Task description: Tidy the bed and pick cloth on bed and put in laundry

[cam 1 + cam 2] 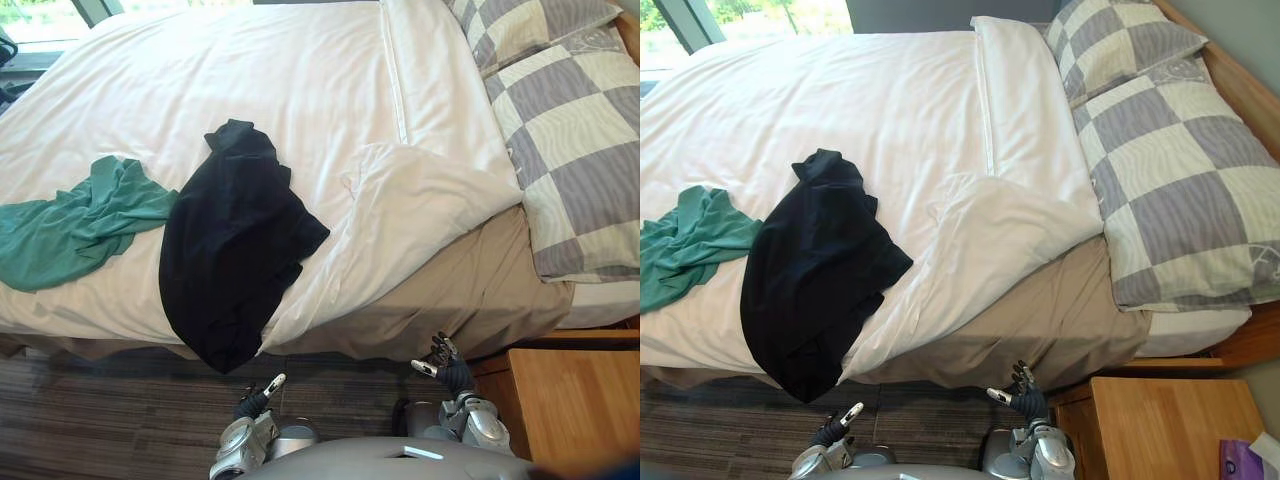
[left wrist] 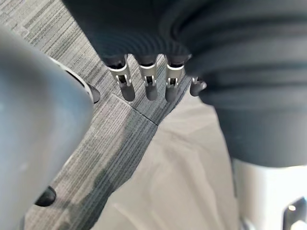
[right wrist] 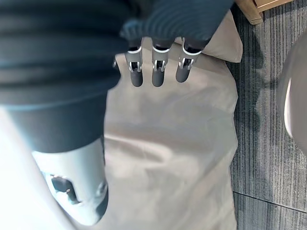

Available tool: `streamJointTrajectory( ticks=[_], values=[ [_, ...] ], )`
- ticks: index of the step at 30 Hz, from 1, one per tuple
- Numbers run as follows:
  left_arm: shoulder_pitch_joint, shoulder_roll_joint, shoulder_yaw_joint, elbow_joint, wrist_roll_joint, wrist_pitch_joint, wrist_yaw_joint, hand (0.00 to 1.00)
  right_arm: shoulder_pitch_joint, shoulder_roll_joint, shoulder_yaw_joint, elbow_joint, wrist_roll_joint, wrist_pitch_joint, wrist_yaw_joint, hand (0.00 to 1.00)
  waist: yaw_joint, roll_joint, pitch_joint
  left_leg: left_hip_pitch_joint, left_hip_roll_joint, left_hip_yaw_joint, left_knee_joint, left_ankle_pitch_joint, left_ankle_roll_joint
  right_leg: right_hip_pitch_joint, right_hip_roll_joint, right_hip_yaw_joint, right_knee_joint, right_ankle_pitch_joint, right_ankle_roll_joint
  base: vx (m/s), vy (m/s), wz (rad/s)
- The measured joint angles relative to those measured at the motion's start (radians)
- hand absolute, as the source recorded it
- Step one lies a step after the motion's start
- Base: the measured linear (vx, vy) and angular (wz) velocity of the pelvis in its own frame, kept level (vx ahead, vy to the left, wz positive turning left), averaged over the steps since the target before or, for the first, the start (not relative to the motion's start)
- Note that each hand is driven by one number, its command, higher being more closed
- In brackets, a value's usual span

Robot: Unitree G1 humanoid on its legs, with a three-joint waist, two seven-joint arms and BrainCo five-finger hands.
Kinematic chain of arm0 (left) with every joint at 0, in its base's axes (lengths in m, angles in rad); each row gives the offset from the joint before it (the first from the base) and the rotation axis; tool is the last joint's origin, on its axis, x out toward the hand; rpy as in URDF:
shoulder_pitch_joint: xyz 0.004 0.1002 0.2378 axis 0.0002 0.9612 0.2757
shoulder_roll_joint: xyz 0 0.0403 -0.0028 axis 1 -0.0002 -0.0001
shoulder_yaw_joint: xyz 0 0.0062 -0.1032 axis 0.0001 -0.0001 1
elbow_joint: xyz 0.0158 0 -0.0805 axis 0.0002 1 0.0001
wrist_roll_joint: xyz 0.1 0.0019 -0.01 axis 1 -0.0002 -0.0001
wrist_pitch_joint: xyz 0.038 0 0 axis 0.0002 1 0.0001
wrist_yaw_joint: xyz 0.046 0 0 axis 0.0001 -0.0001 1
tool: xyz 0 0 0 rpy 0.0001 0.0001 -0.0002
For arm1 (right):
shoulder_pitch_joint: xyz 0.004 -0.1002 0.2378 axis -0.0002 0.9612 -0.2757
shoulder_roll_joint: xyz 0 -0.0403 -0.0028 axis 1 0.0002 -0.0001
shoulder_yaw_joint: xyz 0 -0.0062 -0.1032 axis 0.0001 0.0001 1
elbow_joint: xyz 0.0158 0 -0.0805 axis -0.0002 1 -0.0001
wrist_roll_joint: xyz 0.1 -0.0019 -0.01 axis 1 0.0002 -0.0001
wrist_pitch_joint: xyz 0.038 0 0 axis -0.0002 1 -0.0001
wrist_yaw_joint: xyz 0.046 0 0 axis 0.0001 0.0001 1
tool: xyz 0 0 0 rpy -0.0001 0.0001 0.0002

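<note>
From where I stand, the wide bed [image 1: 470,300] wears a white quilted duvet [image 1: 250,90] with one near corner flipped back. A limp black cotton garment [image 1: 235,250] sprawls over the near edge, its hem drooping floorward, and a crumpled teal green garment [image 1: 75,225] touches its side. Both look light and floppy, so bunching a fistful mid-cloth seems best. The left robot hand [image 1: 258,398] and right robot hand [image 1: 447,368] hang low by the bedside, fingers relaxed, empty.

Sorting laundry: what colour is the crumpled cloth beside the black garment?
Green crumpled cloth; best in left eye view.
</note>
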Motion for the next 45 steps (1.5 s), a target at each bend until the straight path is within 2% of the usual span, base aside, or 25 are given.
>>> streamJointTrajectory(
  ticks=[1,2,4,7,11,12,14,16,20,23,28,30,32,36,38,39,41,43,45],
  values=[
    [0.0,0.0,0.009,0.0,0.0,-0.004,-0.005,0.0,0.002,0.005,-0.032,0.0,0.028,0.034,-0.023,0.0,0.0,0.0,-0.001,0.004,0.0,0.009,-0.003,0.006,0.0,0.012,-0.002,-0.007,-0.011,0.0,-0.001,0.06,-0.025,0.09],
    [0.001,0.0,0.016,0.0,0.0,-0.005,-0.008,0.0,0.004,0.006,-0.055,0.0,0.042,0.047,-0.034,0.0,-0.001,0.001,-0.003,0.012,0.0,0.015,-0.009,0.011,-0.004,0.021,-0.003,-0.012,-0.016,0.001,0.0,0.04,-0.005,0.2],
    [0.014,0.002,0.039,0.0,0.004,-0.005,-0.015,0.0,0.04,0.021,-0.157,0.001,0.11,0.085,-0.093,0.0,0.002,-0.015,-0.024,0.034,-0.001,0.027,-0.038,0.025,-0.008,0.05,-0.005,-0.031,-0.041,0.003,0.002,0.05,0.007,0.24],
    [0.021,0.003,0.064,0.0,0.006,-0.002,-0.024,0.0,0.091,0.03,-0.267,-0.011,0.16,0.112,-0.19,0.0,0.008,-0.027,-0.039,0.05,-0.003,0.062,-0.066,0.037,-0.015,0.071,-0.003,-0.03,-0.071,0.021,0.01,0.03,0.033,-0.01],
    [0.033,0.018,0.07,-0.01,0.007,0.023,-0.031,0.0,0.122,-0.005,-0.399,-0.15,0.121,0.114,-0.308,0.0,-0.008,-0.027,-0.046,0.051,-0.007,0.085,-0.079,0.046,-0.011,0.088,-0.003,-0.022,-0.13,0.066,0.012,-0.04,0.048,-0.07],
    [0.045,0.017,0.068,-0.026,0.009,0.041,-0.037,0.0,0.123,-0.039,-0.441,-0.224,0.122,0.113,-0.318,0.0,-0.021,-0.021,-0.054,0.052,-0.006,0.093,-0.097,0.047,-0.01,0.087,-0.001,-0.022,-0.146,0.077,0.015,-0.07,0.039,0.01],
    [0.062,0.02,0.06,-0.045,0.029,0.063,-0.053,0.0,0.122,-0.1,-0.496,-0.351,0.103,0.103,-0.322,0.0,-0.023,-0.016,-0.061,0.06,-0.008,0.111,-0.127,0.047,-0.01,0.086,0.002,-0.021,-0.166,0.091,0.018,-0.1,0.06,0.02],
    [0.084,0.047,0.037,-0.061,0.035,0.082,-0.056,0.0,0.117,-0.17,-0.518,-0.481,0.067,0.083,-0.32,0.0,-0.021,-0.024,-0.07,0.064,-0.011,0.12,-0.147,0.047,-0.005,0.086,0.003,-0.02,-0.18,0.103,0.023,-0.1,0.04,-0.02],
    [0.15,0.104,-0.011,-0.075,0.042,0.083,-0.064,0.0,0.075,-0.257,-0.505,-0.613,-0.017,0.065,-0.287,0.0,-0.027,-0.04,-0.098,0.045,-0.015,0.12,-0.151,0.039,0.012,0.082,0.01,-0.013,-0.217,0.128,0.028,-0.05,0.003,-0.04],
    [0.188,0.115,-0.055,-0.071,0.043,0.083,-0.062,0.0,0.032,-0.313,-0.465,-0.629,-0.073,0.074,-0.268,0.0,-0.038,-0.035,-0.102,0.038,-0.025,0.105,-0.15,0.033,0.01,0.081,0.012,-0.009,-0.225,0.133,0.029,0.02,0.007,0.04],
    [0.207,0.118,-0.131,-0.07,0.044,0.081,-0.042,0.0,-0.086,-0.421,-0.332,-0.66,-0.177,0.166,-0.206,0.0,-0.047,-0.012,-0.1,0.023,-0.035,0.079,-0.134,0.037,0.016,0.084,0.005,-0.012,-0.233,0.144,0.024,0.07,0.025,0.05],
    [0.203,0.121,-0.149,-0.076,0.044,0.081,-0.03,0.0,-0.123,-0.448,-0.282,-0.66,-0.194,0.206,-0.193,0.0,-0.047,-0.001,-0.107,0.013,-0.035,0.056,-0.13,0.038,0.017,0.084,0.003,-0.021,-0.232,0.143,0.022,0.09,-0.001,0.21],
    [0.204,0.123,-0.158,-0.078,0.044,0.082,-0.019,0.0,-0.17,-0.461,-0.232,-0.66,-0.194,0.24,-0.184,0.0,-0.044,-0.002,-0.105,0.006,-0.035,0.04,-0.127,0.038,0.017,0.085,0.003,-0.023,-0.232,0.142,0.021,0.08,-0.009,0.21],
    [0.201,0.135,-0.159,-0.09,0.045,0.094,-0.005,0.0,-0.283,-0.478,-0.124,-0.659,-0.222,0.292,-0.174,0.0,-0.032,-0.034,-0.078,-0.015,-0.032,0.012,-0.107,0.038,0.018,0.088,0.002,-0.026,-0.231,0.142,0.021,0.0,-0.014,0.17],
    [0.186,0.156,-0.159,-0.114,0.047,0.105,0.0,0.0,-0.335,-0.478,-0.098,-0.659,-0.23,0.309,-0.175,0.0,-0.029,-0.062,-0.042,-0.039,-0.03,-0.007,-0.089,0.038,0.018,0.085,0.001,-0.038,-0.233,0.143,0.019,-0.08,-0.032,0.25],
    [0.168,0.171,-0.158,-0.125,0.05,0.107,0.001,0.0,-0.369,-0.478,-0.095,-0.657,-0.231,0.319,-0.175,0.0,-0.019,-0.079,-0.009,-0.051,-0.027,-0.019,-0.082,0.038,0.018,0.084,0.003,-0.045,-0.238,0.149,0.013,-0.09,-0.027,0.21],
    [0.149,0.186,-0.157,-0.136,0.052,0.123,0.0,0.0,-0.45,-0.489,-0.063,-0.655,-0.232,0.333,-0.175,0.0,-0.016,-0.096,0.032,-0.09,-0.027,-0.039,-0.055,0.038,0.019,0.079,0.008,-0.042,-0.26,0.156,0.016,-0.12,-0.035,0.24],
    [0.137,0.192,-0.155,-0.153,0.052,0.126,0.0,0.0,-0.491,-0.512,-0.027,-0.655,-0.232,0.335,-0.174,0.0,-0.01,-0.1,0.053,-0.115,-0.026,-0.05,-0.035,0.036,0.022,0.077,0.015,-0.033,-0.277,0.166,0.02,-0.06,-0.021,0.2],
    [0.099,0.206,-0.134,-0.169,0.054,0.126,0.0,0.0,-0.549,-0.528,-0.004,-0.65,-0.232,0.346,-0.173,0.0,0.012,-0.106,0.082,-0.159,-0.018,-0.063,-0.004,0.032,0.022,0.062,0.027,-0.026,-0.293,0.185,0.01,-0.03,-0.031,0.15]
  ],
)
